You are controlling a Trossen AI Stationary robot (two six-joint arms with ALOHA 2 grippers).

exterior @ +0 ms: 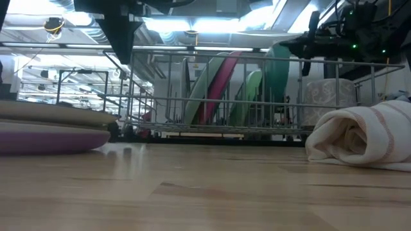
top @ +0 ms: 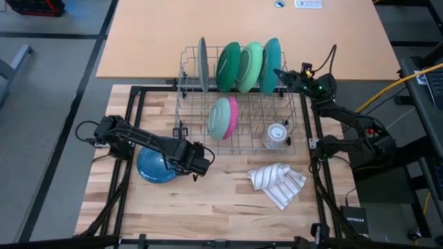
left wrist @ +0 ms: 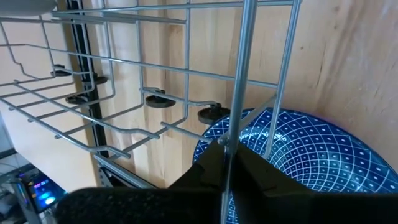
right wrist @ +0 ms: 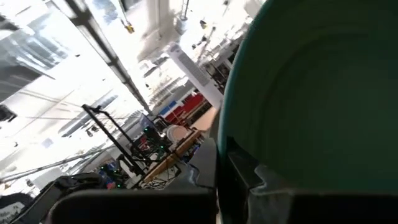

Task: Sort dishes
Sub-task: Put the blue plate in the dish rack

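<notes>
A wire dish rack stands mid-table. Its far row holds a grey plate, a dark green one, a light green one and a teal plate, all on edge. A light green dish and a pink dish lean together in the near row. A blue patterned plate lies flat on the table left of the rack. My left gripper is shut at the rack's near left corner. My right gripper is shut at the teal plate's right side. My left gripper has its fingertips closed on an upright wire of the rack where it crosses a level wire. It slants down from above. The rack stands on its dark feet on the table. My right gripper pinches the teal plate's rim between its two fingers. It comes about level from the table's right side. The plate stays on edge in the far row among the others; whether its lower edge rests in the rack is hidden.
A clear glass cup sits in the rack's near right corner. A striped white cloth lies crumpled on the table near the right front. The low view shows flat dishes lying at its left. Bare wood lies along the near edge.
</notes>
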